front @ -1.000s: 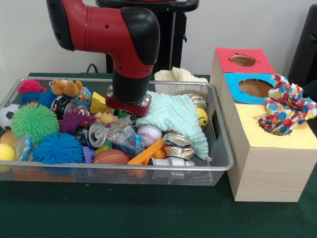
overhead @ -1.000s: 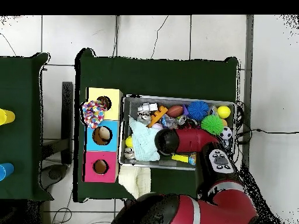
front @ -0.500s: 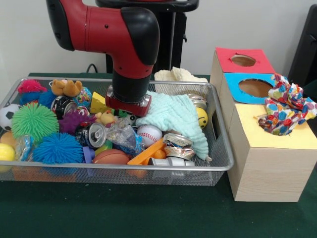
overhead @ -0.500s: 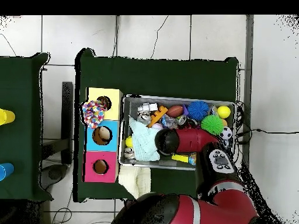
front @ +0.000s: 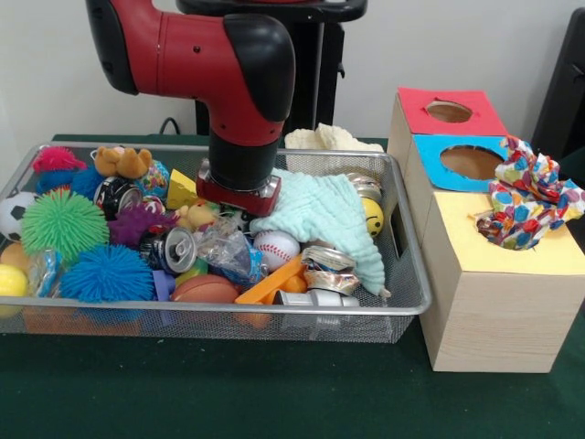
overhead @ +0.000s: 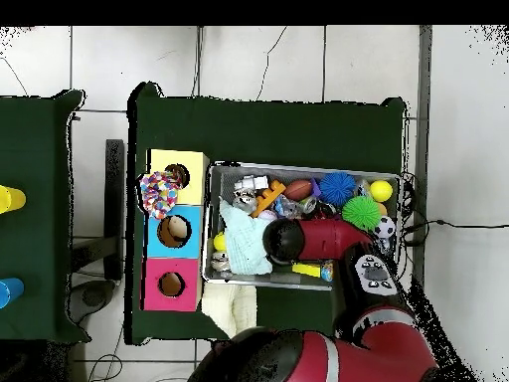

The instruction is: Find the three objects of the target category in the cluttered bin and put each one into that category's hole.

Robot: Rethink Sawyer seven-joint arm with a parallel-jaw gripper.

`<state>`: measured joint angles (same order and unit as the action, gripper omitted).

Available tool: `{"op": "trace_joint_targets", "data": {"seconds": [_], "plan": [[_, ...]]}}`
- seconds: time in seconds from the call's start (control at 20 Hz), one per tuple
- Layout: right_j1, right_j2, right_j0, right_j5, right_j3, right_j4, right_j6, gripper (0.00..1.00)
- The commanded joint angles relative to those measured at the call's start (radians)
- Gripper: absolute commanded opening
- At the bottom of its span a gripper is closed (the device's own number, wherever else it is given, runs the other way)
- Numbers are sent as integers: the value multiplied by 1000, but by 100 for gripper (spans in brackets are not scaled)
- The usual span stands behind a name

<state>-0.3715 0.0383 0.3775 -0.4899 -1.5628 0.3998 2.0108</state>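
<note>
The arm (front: 239, 101) is hiding its gripper down in the bin (front: 402, 306); the soccer ball (front: 11, 215) is getting cropped.

- The wire bin (front: 402, 306) sits on the table, with a row of three boxes (front: 494, 302) just beside it, to the right in the front view.
- A patterned cloth scrap (front: 528, 203) lies on the nearest box, at its hole.
- The arm (front: 242, 137) comes down into the bin's middle.
- A waffle cloth (front: 324, 215) drapes over clutter right of the arm.
- A baseball (front: 275, 246) lies before the arm.
- Another folded cloth (front: 329, 138) lies behind the bin.
</note>
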Motion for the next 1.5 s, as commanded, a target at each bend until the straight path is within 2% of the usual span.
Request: {"op": "trace_joint_targets", "data": {"seconds": [0.05, 0.25, 0.45, 0.85, 1.2, 1.35, 1.5], "plan": [[118, 79, -41, 134, -64, -37, 147, 0], [113, 60, -65, 136, -69, -58, 180, 0], [105, 71, -60, 107, -73, -83, 166, 0], [2, 138, -15, 37, -215, -190, 147, 0], [-86, 210, 4, 28, -354, -350, 204, 0], [-119, 218, -13, 9, -375, -414, 226, 0], [-112, 205, -34, -10, -352, -463, 224, 0]]}}
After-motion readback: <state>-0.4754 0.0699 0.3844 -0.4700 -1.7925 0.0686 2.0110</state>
